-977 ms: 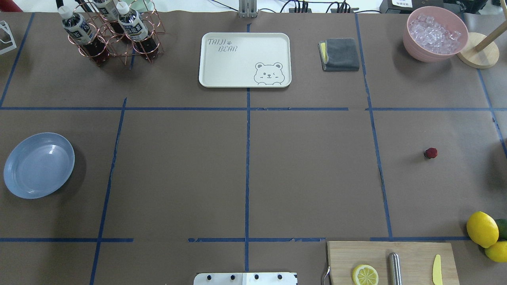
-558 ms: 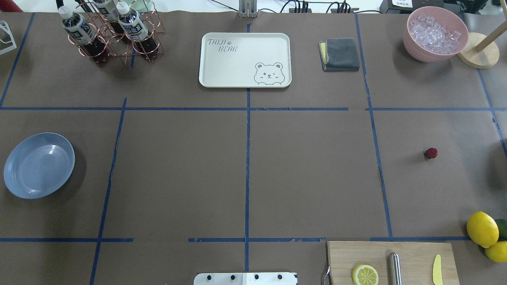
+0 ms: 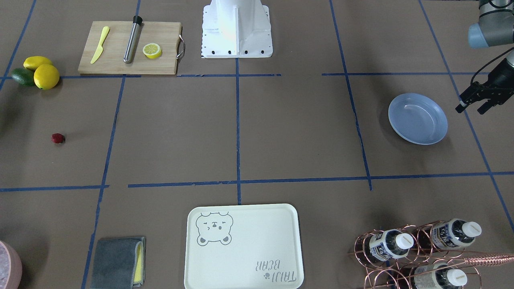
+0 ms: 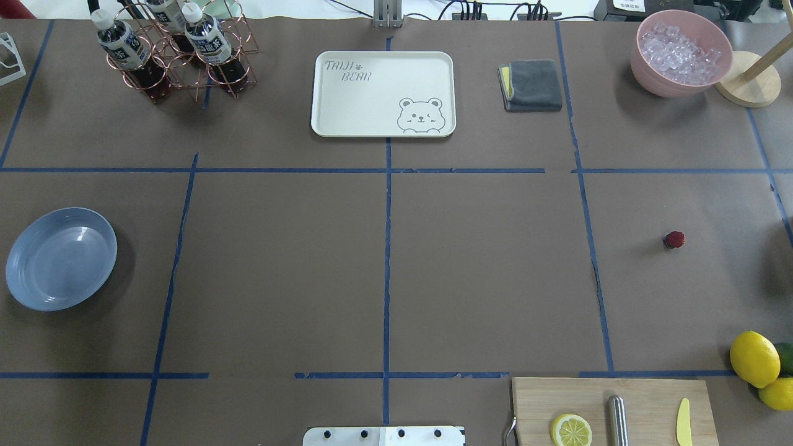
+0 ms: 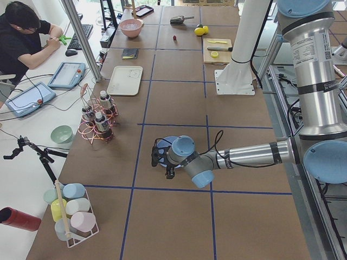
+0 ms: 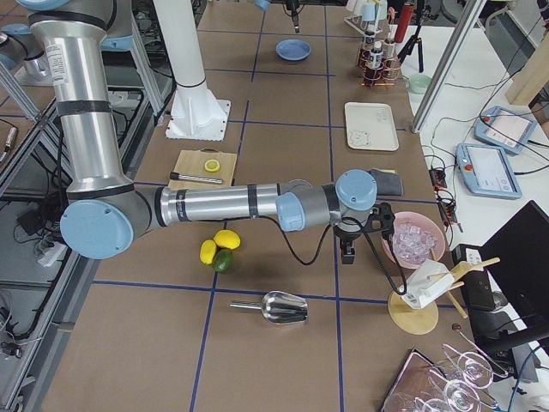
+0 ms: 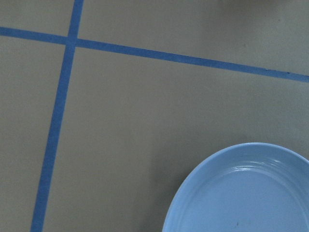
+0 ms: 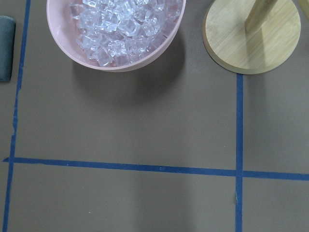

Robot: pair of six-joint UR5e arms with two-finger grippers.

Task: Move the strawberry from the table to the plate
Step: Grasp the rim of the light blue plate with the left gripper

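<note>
The strawberry [image 4: 674,239] is a tiny dark-red berry lying alone on the brown-paper table [image 4: 483,272], on its right side; it also shows in the front view [image 3: 58,138]. Far across on the left side sits the light blue plate [image 4: 61,259], with nothing in it [image 3: 417,118]. My left gripper [image 3: 470,109] hangs open just outside the plate's outer edge, and its wrist view catches part of the plate's rim [image 7: 212,169]. My right gripper [image 6: 347,253] hovers over the table beside the ice bowl; it is open.
At the back stand a cream bear tray [image 4: 383,93], a copper bottle rack [image 4: 179,52], a grey cloth [image 4: 533,85], a pink bowl of ice [image 4: 680,52] and a wooden stand [image 4: 749,77]. A cutting board [image 4: 613,412] and lemons [image 4: 754,358] sit front right.
</note>
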